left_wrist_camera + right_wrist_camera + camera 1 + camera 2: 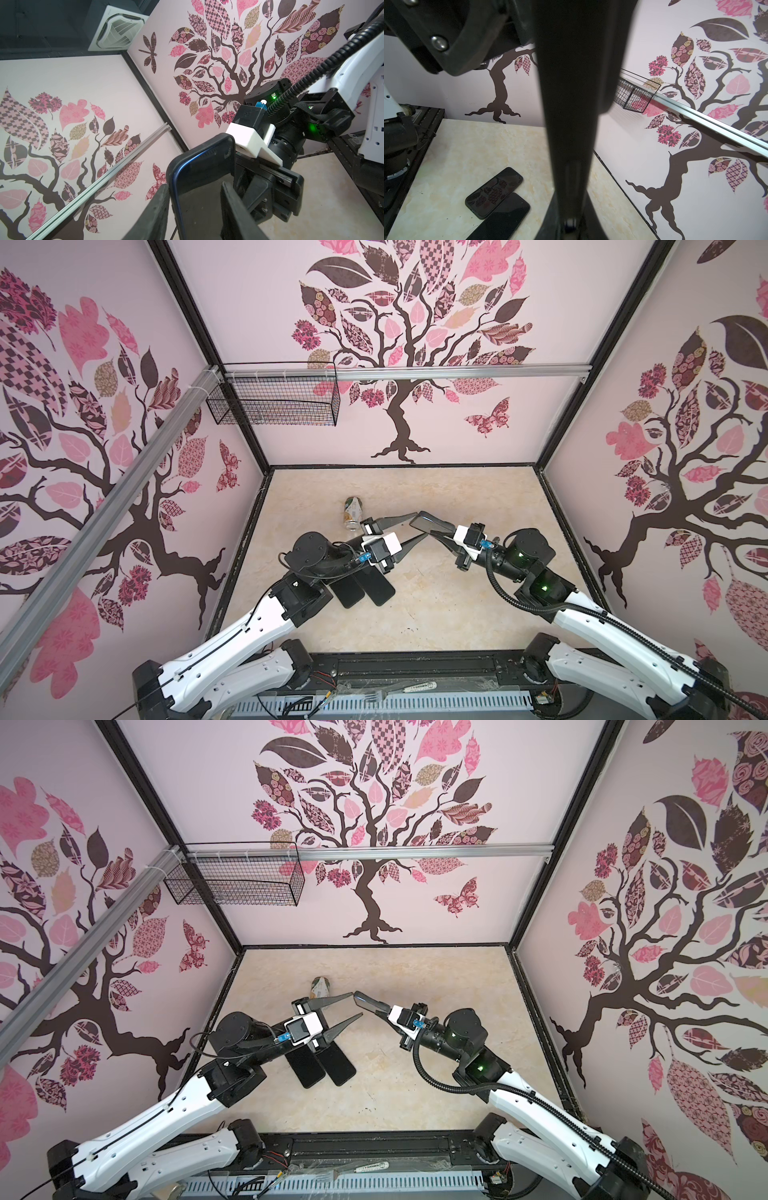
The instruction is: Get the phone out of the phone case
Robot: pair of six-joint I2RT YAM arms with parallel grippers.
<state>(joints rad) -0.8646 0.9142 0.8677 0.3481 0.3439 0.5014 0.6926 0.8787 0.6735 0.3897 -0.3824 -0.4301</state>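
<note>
The phone case [430,523], with the phone [197,182] inside it, hangs in the air over the middle of the counter [457,614], well above the two other phones [361,591] lying under the left arm; the right claw [434,531] is clamped on one end of it and holds it tilted, its broad face in sight in the top left view; its long axis runs from that claw straight toward the left claw [419,526], which stands part open with its fingers [153,214] on either side of the free end; the left wrist view shows the phone's blue edge seated inside the black rim, so I judge nothing is out yet; the left arm is plainly nearer the free end, and the pull should likely go along that axis, away from the right claw; a can [354,512] lies just beyond the left claw.
</note>
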